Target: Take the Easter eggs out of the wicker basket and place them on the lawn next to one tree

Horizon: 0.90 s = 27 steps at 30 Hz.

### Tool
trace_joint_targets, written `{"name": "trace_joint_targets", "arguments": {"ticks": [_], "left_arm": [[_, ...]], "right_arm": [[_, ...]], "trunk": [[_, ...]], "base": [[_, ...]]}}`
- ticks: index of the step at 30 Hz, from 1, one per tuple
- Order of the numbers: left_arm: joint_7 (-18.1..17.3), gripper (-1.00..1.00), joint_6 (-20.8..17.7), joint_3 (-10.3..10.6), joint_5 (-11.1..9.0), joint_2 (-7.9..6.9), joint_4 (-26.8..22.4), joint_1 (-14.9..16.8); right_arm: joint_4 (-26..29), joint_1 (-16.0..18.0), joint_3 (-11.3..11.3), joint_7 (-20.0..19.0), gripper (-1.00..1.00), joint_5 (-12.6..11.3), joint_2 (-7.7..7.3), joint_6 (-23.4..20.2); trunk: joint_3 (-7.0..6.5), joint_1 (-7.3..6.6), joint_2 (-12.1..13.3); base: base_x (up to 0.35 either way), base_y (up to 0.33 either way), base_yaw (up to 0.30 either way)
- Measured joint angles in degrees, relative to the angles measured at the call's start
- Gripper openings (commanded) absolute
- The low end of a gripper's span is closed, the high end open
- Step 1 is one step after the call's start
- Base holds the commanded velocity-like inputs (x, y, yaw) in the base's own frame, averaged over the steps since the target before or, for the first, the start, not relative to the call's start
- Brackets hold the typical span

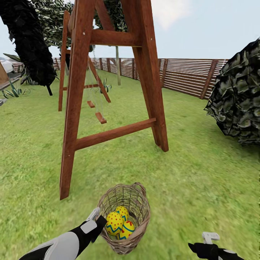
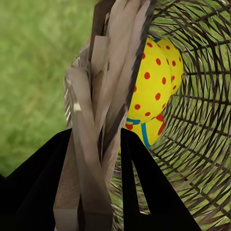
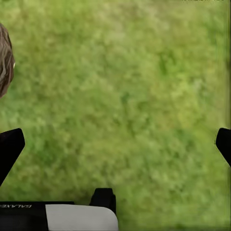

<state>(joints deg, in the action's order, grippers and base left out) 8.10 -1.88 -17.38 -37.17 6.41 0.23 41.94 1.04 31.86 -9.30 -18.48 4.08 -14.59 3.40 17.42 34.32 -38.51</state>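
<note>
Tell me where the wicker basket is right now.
In the head view the wicker basket hangs low at centre above the lawn, before the wooden swing frame, with the left hand closed on its rim.

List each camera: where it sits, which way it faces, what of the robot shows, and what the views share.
Head view: high on the robot, facing forward and down over the lawn; both arms enter at the bottom, with the left gripper at the wicker basket.
Left wrist view: on the left arm, looking along dark fingers astride the basket's rim, the eggs inside.
Right wrist view: on the right arm, facing grass; fingertips spread wide.
Shared: all three catch the basket.
</note>
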Motion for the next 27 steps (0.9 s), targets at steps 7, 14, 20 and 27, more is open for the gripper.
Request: {"name": "trace_joint_targets", "arguments": {"ticks": [7, 14, 20, 27], "left_arm": [[-0.02, -1.0, -0.01, 0.0, 0.04, 0.0, 0.04, 0.0], [-0.03, -1.0, -0.01, -0.04, 0.03, 0.0, 0.04, 0.0], [-0.01, -1.0, -0.01, -0.05, 0.04, 0.0, 0.04, 0.0], [-0.01, -1.0, -0.01, -0.02, 0.11, -0.02, 0.04, 0.0]], "right_arm": [[0.0, 0.0, 0.0, -0.02, 1.0, 0.01, 0.02, 0.0], [0.0, 0.0, 0.0, -0.04, 1.0, -0.03, 0.0, 0.0], [0.0, 0.0, 0.0, -0.04, 1.0, -0.03, -0.04, 0.0], [0.0, 0.0, 0.0, -0.04, 1.0, -0.04, -0.06, 0.0]], "trunk": [[-1.27, -1.55, 2.81], [-2.61, -3.09, 5.63], [-3.83, -4.41, 8.04], [-5.27, -5.95, 10.85]], "base": [[0.303, -0.131, -0.099], [0.315, -0.12, -0.284], [0.324, -0.099, -0.288], [0.325, -0.099, -0.288]]}}
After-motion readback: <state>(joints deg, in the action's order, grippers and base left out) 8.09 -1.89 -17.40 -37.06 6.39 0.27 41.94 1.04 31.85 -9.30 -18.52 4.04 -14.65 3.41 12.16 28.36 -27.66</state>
